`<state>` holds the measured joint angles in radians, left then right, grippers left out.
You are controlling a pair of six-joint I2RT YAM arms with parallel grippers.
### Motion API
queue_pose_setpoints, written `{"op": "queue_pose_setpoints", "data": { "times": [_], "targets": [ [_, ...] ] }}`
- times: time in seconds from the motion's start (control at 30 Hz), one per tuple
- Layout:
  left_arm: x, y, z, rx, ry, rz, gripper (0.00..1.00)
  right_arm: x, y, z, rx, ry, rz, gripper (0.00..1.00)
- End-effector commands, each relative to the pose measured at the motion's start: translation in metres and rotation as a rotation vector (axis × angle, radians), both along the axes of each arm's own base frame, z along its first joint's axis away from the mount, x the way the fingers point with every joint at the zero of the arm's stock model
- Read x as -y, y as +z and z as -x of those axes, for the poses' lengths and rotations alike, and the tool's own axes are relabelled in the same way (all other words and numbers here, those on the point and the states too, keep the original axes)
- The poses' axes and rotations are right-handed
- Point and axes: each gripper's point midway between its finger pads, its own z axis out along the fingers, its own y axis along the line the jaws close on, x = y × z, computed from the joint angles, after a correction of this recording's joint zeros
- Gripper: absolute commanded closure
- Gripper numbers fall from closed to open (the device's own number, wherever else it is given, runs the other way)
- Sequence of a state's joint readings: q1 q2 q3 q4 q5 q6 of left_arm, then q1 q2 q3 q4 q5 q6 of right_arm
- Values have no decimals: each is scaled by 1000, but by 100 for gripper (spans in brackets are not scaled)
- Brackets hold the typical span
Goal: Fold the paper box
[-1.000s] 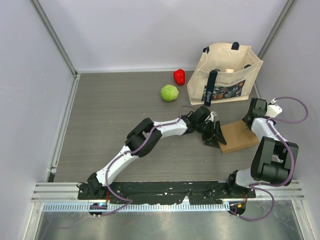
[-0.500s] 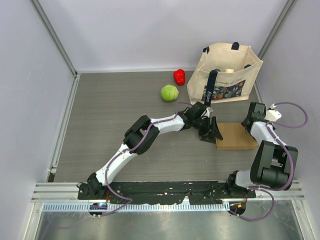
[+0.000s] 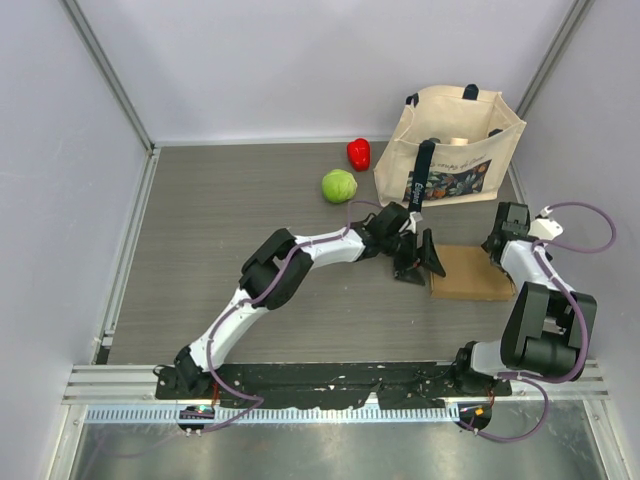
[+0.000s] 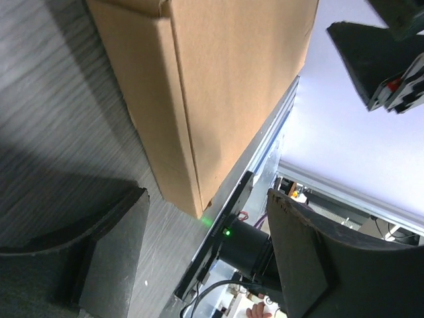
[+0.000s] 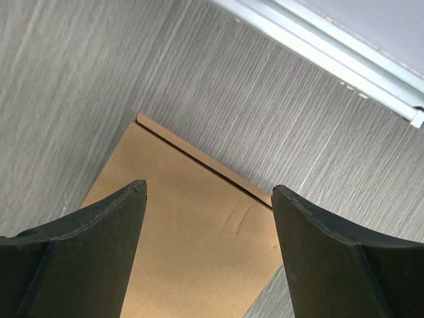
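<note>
The paper box (image 3: 470,273) is a closed brown cardboard box lying flat on the table's right side. My left gripper (image 3: 421,262) stands open just off its left edge. In the left wrist view the box (image 4: 218,79) has its near corner just beyond the gripper (image 4: 209,258), and nothing sits between the fingers. My right gripper (image 3: 497,252) hovers open over the box's far right edge. In the right wrist view the box's top (image 5: 199,245) shows between and below the spread gripper (image 5: 209,189), untouched.
A beige tote bag (image 3: 455,150) stands upright right behind the box. A green round vegetable (image 3: 339,186) and a red pepper (image 3: 358,153) lie to its left. Walls close in on both sides, and a metal rail (image 3: 330,395) runs along the near edge.
The box was tilted and now lies flat and square. My left gripper has opened wider and drawn back to the left off the box edge. My right gripper has opened wider and pulled back.
</note>
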<state>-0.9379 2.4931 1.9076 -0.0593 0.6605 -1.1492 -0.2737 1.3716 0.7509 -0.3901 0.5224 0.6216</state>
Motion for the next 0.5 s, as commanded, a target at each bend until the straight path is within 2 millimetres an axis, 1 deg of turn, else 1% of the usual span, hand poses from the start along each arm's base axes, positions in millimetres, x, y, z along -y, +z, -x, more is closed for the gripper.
{"op": "queue_pose_setpoints", "data": {
  "times": [0.0, 0.03, 0.07, 0.1, 0.13, 0.17, 0.2, 0.23, 0.27, 0.3, 0.33, 0.37, 0.4, 0.43, 0.47],
  "targets": [
    [-9, 49, -12, 85, 22, 62, 24, 18, 40, -8, 64, -58, 102, 19],
    [-13, 57, -10, 93, 21, 65, 23, 18, 43, -7, 57, -59, 104, 19],
    [-19, 61, -13, 105, 26, 61, 23, 19, 48, -5, 56, -62, 125, 19],
    [-24, 62, -13, 137, 18, 51, 22, 20, 53, -3, 57, -62, 145, 19],
    [-32, 59, -10, 155, 11, 31, 22, 19, 59, -2, 54, -59, 166, 19],
    [-43, 78, -14, 203, 33, 21, 22, 9, 72, -7, 80, -24, 193, 19],
    [-52, 80, -13, 269, 11, 5, 22, 3, 80, -9, 74, 13, 230, 19],
    [-65, 76, -13, 295, 16, -30, 21, -6, 92, -13, 77, 50, 250, 19],
    [-78, 77, -12, 316, 22, -67, 22, -35, 102, -25, 91, 149, 264, 19],
    [-91, 101, -16, 395, 52, -69, 21, -56, 114, -29, 122, 197, 280, 19],
    [-107, 95, -15, 439, 41, -109, 21, -80, 126, -34, 146, 271, 278, 19],
    [-122, 96, -16, 465, 50, -141, 21, -102, 134, -38, 182, 339, 270, 19],
    [-137, 126, -20, 545, 96, -138, 21, -148, 146, -40, 248, 481, 247, 19],
    [-154, 121, -18, 584, 88, -176, 21, -170, 153, -42, 307, 529, 225, 19],
    [-171, 130, -19, 611, 108, -199, 21, -190, 158, -41, 343, 587, 204, 19]
  ]
}}
